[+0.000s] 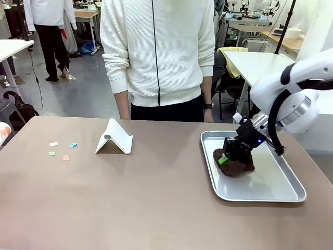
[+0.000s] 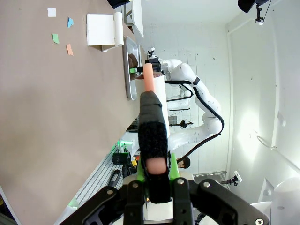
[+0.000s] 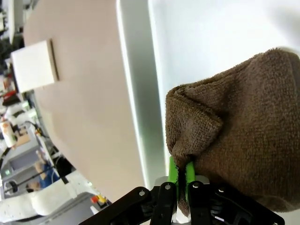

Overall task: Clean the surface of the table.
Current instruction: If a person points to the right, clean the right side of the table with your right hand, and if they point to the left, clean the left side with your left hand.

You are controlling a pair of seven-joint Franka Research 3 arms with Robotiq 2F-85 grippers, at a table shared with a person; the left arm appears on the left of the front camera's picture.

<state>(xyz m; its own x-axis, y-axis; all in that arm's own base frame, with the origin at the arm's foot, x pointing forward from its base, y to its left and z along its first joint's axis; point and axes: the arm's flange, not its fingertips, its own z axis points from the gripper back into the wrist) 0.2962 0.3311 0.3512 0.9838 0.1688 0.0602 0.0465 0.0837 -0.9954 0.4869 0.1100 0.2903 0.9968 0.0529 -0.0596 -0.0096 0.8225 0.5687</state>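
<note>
With right gripper (image 1: 225, 159) fingers shut on the brown cloth (image 1: 240, 167), left gripper (image 2: 157, 171) on a stick (image 2: 152, 122), lift above the tray (image 1: 276, 177) rim before wiping the table (image 1: 156, 198).

Silver tray (image 1: 270, 183) lies under the right gripper (image 1: 225, 159), a brown cloth (image 1: 240, 167) bunched in it, clamped by that gripper. White folded stand (image 1: 115, 138) sits well to that gripper's left, four paper scraps (image 1: 73, 145) farther left. A person (image 1: 156, 52) in white stands beyond. A black-sleeved pink stick (image 2: 152, 117) juts from the left gripper (image 2: 157, 171)
</note>
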